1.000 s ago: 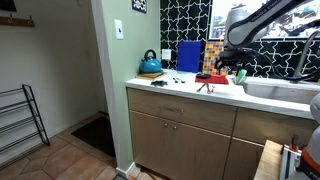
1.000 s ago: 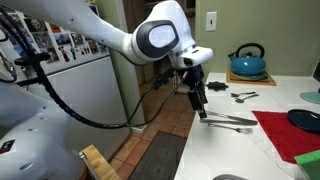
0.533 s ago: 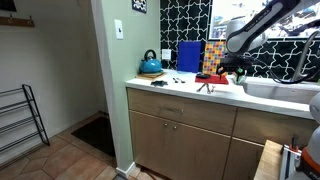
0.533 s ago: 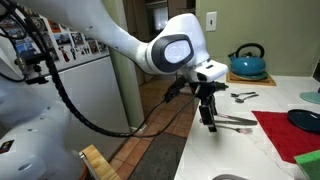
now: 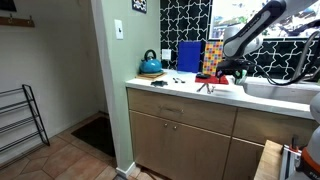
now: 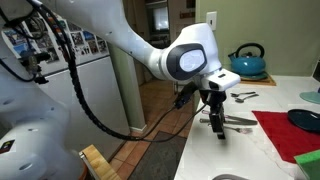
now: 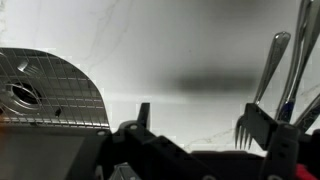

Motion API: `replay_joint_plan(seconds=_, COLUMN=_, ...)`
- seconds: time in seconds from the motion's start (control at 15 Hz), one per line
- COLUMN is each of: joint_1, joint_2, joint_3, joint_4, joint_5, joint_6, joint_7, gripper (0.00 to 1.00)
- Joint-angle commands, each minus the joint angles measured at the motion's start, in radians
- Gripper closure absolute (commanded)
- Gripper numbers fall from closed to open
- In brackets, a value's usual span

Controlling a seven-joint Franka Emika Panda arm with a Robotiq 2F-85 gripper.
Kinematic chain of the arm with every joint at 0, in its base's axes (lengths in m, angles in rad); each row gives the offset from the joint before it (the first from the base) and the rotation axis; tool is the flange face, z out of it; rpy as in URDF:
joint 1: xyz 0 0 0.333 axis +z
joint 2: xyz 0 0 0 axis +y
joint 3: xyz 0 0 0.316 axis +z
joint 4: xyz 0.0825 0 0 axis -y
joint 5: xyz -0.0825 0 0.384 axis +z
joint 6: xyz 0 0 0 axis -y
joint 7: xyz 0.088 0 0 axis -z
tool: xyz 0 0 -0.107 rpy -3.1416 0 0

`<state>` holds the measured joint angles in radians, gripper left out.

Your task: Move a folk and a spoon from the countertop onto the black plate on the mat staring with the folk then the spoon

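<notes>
one fork (image 7: 262, 98) lies on the countertop (image 6: 212, 152) just beside my gripper (image 6: 218, 128), on the mat (image 6: 282, 136) side, its long axis running toward the black plate (image 6: 305, 120). my jaws hang spread, empty, so i judge a small sideways shift is needed.

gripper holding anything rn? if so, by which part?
Nothing held. The gripper has its jaws open just above the countertop; in the wrist view the fork lies ungripped on it.

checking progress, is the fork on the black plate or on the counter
On the countertop: the fork lies flat beside the red mat, off the black plate.
</notes>
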<state>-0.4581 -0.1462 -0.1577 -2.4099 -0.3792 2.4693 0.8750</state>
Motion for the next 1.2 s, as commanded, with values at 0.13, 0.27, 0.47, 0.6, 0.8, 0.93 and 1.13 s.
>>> replay_joint_plan(seconds=0.13, joint_1=0.045, joint_2=0.077, joint_3=-0.027, joint_4=0.051, joint_5=-0.049, joint_6=0.007, joint_7=0.083, gripper=0.29)
replay_joint_plan(seconds=0.27, joint_1=0.064, joint_2=0.096, joint_3=-0.03, joint_4=0.06, joint_5=-0.058, joint_6=0.007, joint_7=0.103, gripper=0.32)
replay_joint_plan(seconds=0.47, joint_1=0.092, joint_2=0.126, joint_3=-0.035, joint_4=0.077, joint_5=-0.062, joint_6=0.003, joint_7=0.138, gripper=0.36)
replay_joint_plan(seconds=0.6, joint_1=0.107, joint_2=0.137, joint_3=-0.04, joint_4=0.081, joint_5=-0.064, joint_6=0.004, joint_7=0.152, gripper=0.42)
replay_joint_plan(seconds=0.8, joint_1=0.128, joint_2=0.148, joint_3=-0.051, joint_4=0.092, joint_5=-0.051, joint_6=0.007, joint_7=0.154, gripper=0.43)
replay_joint_plan(seconds=0.93, joint_1=0.137, joint_2=0.153, joint_3=-0.058, joint_4=0.099, joint_5=-0.038, joint_6=0.009, joint_7=0.147, gripper=0.43)
replay_joint_plan(seconds=1.13, joint_1=0.146, joint_2=0.161, joint_3=-0.066, joint_4=0.112, joint_5=-0.029, joint_6=0.013, joint_7=0.143, gripper=0.43)
